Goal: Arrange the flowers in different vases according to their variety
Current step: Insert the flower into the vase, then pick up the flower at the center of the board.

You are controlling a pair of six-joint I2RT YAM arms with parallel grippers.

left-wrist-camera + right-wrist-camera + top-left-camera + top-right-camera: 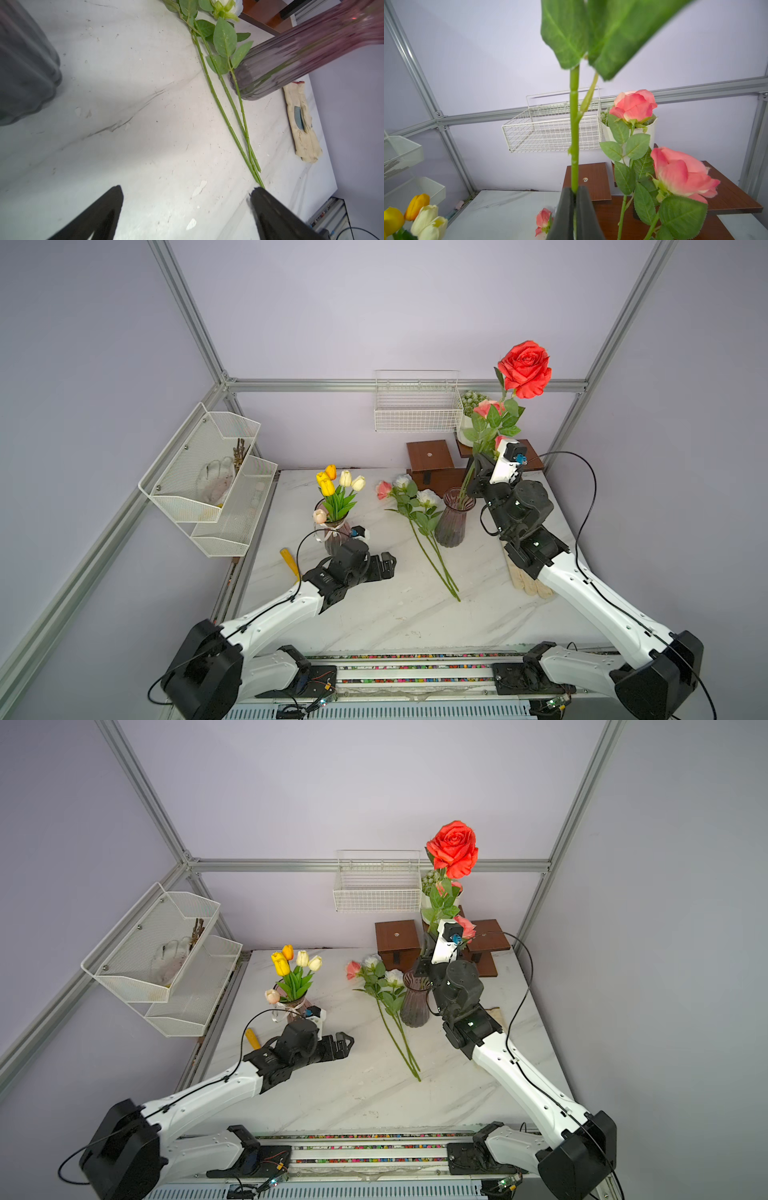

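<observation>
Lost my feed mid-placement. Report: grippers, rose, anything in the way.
Right gripper shut on red rose stem, above slim vase. Left gripper open, empty. Three loose roses lie beside the vase; pink roses already in it.

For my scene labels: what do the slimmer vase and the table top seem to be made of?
Slimmer vase: probably tinted glass, purple-pink, ribbed, glossy; green stems show through its wall. Table top: white marble or a marble-look slab, smooth with grey veins; the pictures cannot tell which.
</observation>
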